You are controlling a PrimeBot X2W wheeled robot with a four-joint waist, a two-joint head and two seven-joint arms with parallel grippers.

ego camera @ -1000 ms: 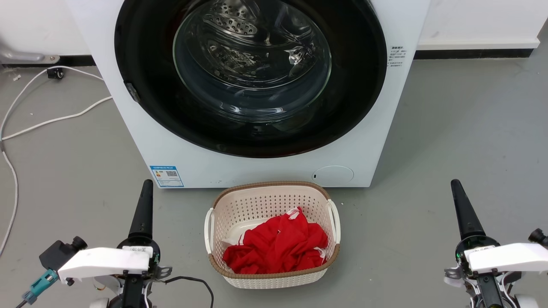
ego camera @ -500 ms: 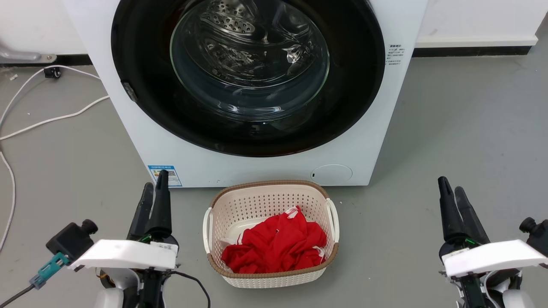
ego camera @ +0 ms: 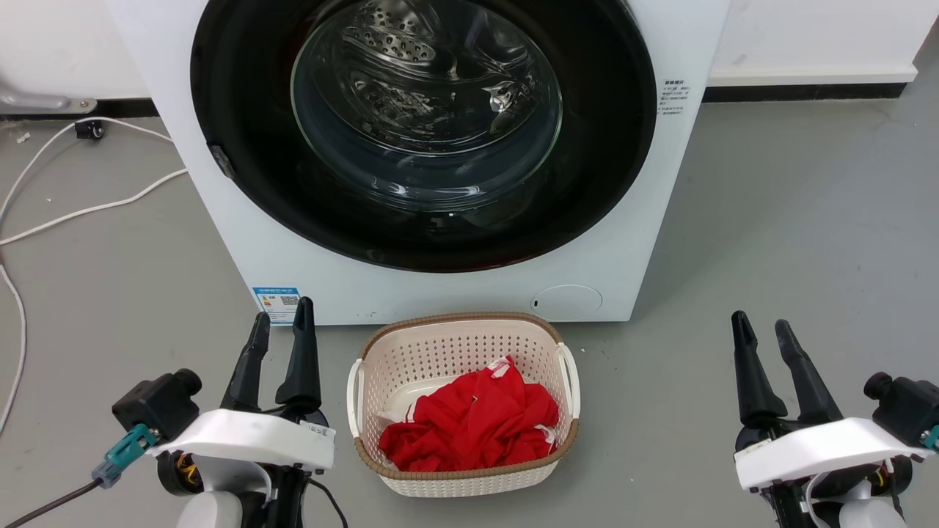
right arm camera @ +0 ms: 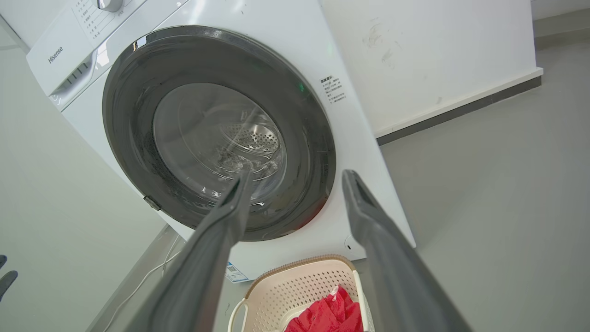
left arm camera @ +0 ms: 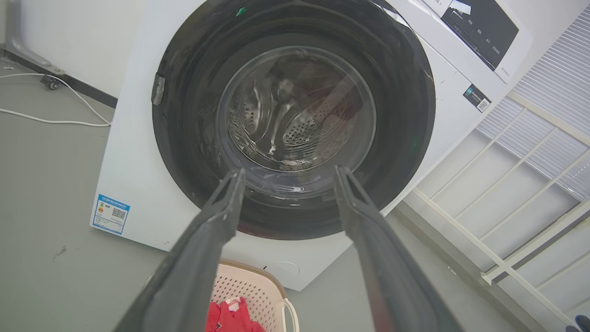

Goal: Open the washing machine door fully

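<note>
The white washing machine (ego camera: 242, 249) stands straight ahead. Its washing machine door (ego camera: 242, 147), a glossy black disc with a clear glass bowl, lies flat against the front, closed; a small grey latch tab (ego camera: 222, 161) sits on its left rim. The door (left arm camera: 184, 115) also faces the left wrist camera, and the door (right arm camera: 133, 152) faces the right wrist camera. My left gripper (ego camera: 282, 324) hovers low at the lower left, open and empty, well short of the machine. My right gripper (ego camera: 759, 327) hovers at the lower right, also open and empty.
A beige perforated laundry basket (ego camera: 381, 345) holding red cloth (ego camera: 469, 422) stands on the grey floor directly before the machine, between my arms. White cables (ego camera: 81, 209) trail over the floor at the left. A white railing (left arm camera: 498, 230) stands to the machine's right.
Both grippers have turned, staying open. Both arms have shifted slightly inward. The door has not moved.
</note>
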